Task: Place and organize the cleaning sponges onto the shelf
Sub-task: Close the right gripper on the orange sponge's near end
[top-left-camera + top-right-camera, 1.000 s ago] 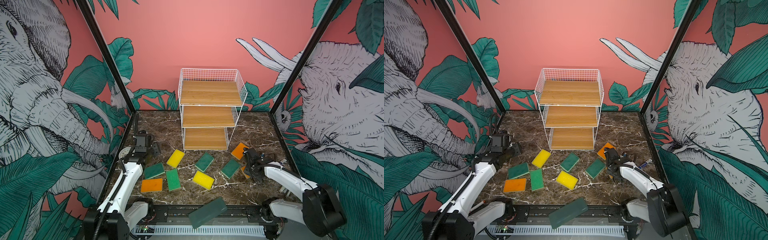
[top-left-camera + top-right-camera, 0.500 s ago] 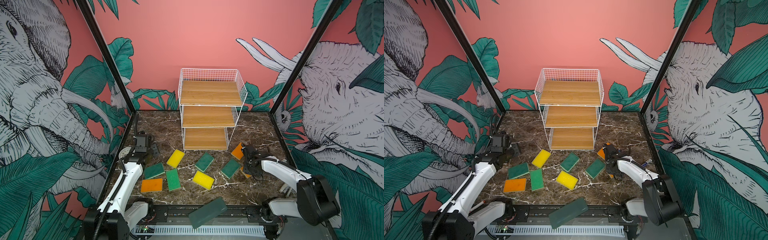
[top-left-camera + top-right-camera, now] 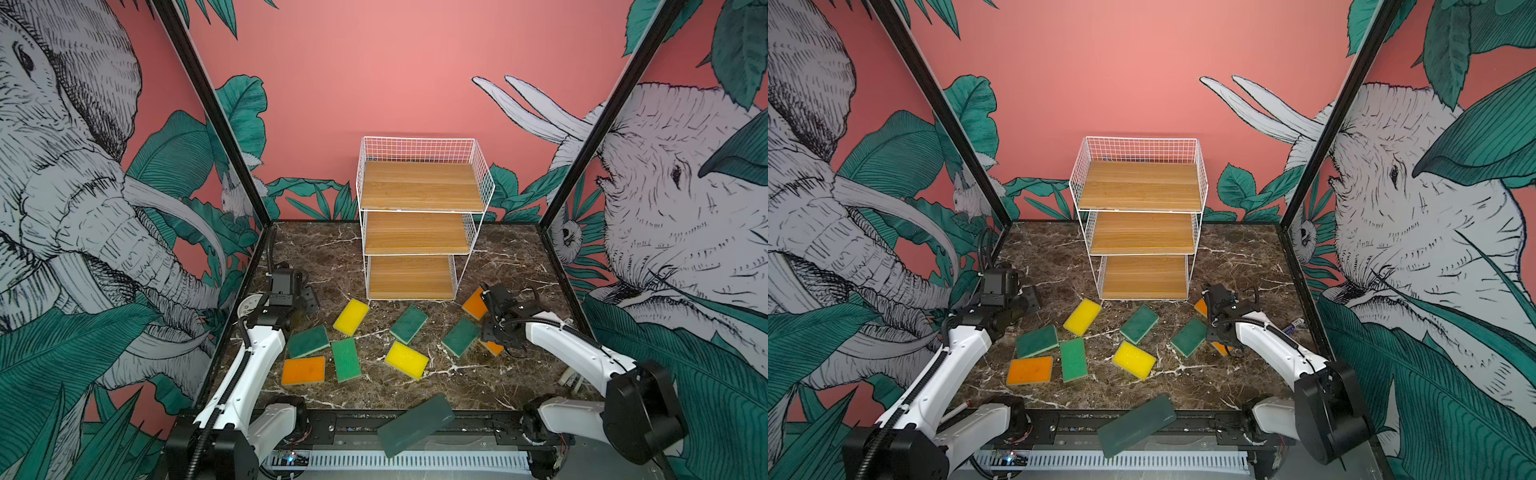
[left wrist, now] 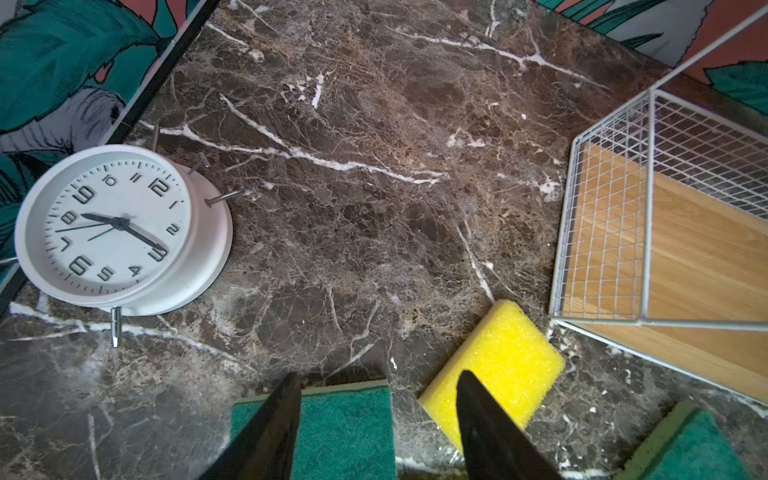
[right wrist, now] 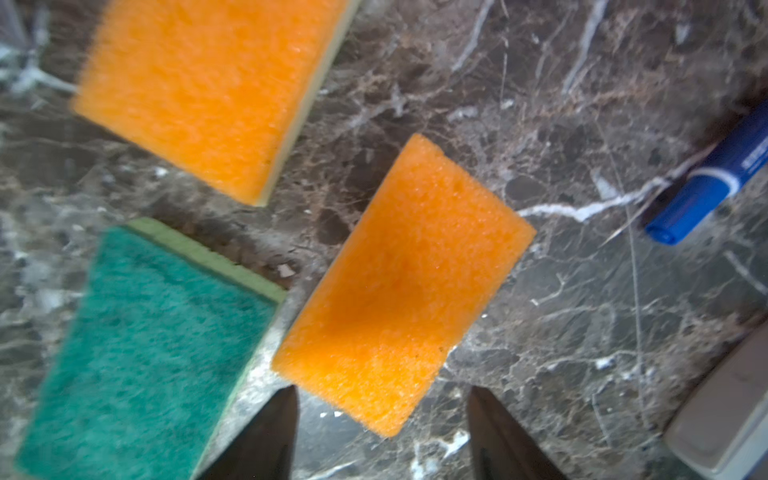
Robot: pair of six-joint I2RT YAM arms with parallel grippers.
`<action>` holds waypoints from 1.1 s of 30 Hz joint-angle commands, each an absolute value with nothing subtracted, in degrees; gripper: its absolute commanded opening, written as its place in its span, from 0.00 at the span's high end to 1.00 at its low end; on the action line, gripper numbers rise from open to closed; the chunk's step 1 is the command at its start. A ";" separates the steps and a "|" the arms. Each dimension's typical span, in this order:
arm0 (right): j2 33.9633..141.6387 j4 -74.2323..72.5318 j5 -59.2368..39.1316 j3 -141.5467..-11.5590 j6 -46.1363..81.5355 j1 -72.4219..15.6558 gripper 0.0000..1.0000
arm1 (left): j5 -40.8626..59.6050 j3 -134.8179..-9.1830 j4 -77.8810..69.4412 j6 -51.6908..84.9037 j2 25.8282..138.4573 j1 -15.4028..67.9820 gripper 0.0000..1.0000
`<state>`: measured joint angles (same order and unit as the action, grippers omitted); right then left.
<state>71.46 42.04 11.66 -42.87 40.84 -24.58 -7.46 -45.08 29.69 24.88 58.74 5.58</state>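
Right wrist view shows your right fingers (image 5: 266, 436) spread wide and empty, just short of an orange sponge (image 5: 403, 286) lying flat on the tabletop (image 5: 582, 332), with a marker (image 5: 706, 187) off to one side. Your left fingers (image 4: 270, 432) stand parted and empty too, near a green sponge (image 4: 345, 428) and a yellow sponge (image 4: 498, 357). In both top views, all nine sponges (image 3: 406, 360) lie scattered on the tabletop in front of the shelf (image 3: 415, 237).

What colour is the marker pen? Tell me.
Blue marker, best seen in the right wrist view.
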 commanded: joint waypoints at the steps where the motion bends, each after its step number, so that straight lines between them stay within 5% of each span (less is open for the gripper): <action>1: 68.59 39.94 10.67 -40.67 46.35 -26.13 0.14 | -7.02 -46.94 31.11 23.82 57.47 5.41 0.34; 33: 77.27 35.23 13.10 -39.09 57.70 -26.35 0.07 | -4.24 -48.16 29.82 22.50 63.54 5.35 0.30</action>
